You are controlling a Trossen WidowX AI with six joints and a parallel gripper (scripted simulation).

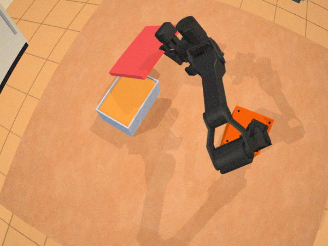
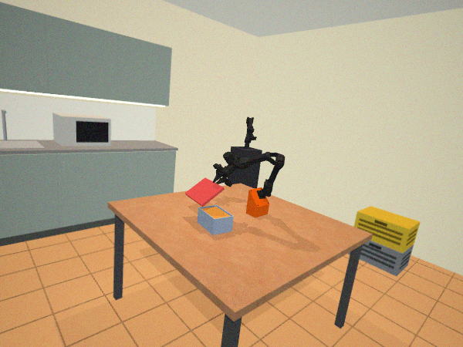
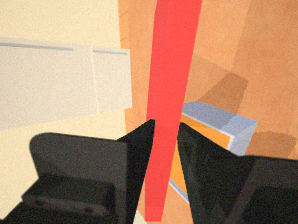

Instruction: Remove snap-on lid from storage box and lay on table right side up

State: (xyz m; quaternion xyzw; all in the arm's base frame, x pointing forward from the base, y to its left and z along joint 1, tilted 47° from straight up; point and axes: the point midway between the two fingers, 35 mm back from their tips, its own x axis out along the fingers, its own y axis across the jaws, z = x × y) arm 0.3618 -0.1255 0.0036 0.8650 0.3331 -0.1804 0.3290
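Lid (image 1: 136,56) (image 2: 204,191) (image 3: 175,60), plain red, flat and tilted, off the box and raised above the table (image 1: 82,177) (image 2: 231,270) (image 3: 272,50), upper left of centre in the top view. Clenched on its edge: gripper (image 1: 162,49) (image 2: 214,182) (image 3: 166,126). One lid, one box (image 1: 147,102) (image 2: 224,227) (image 3: 245,122), pale blue with orange inside, one orange base (image 1: 238,110) (image 2: 255,210). Two crates, yellow (image 2: 386,224) over grey (image 2: 403,262), at right in the exterior view. Across one lid corner from above: black arm (image 1: 213,87) (image 2: 272,173).
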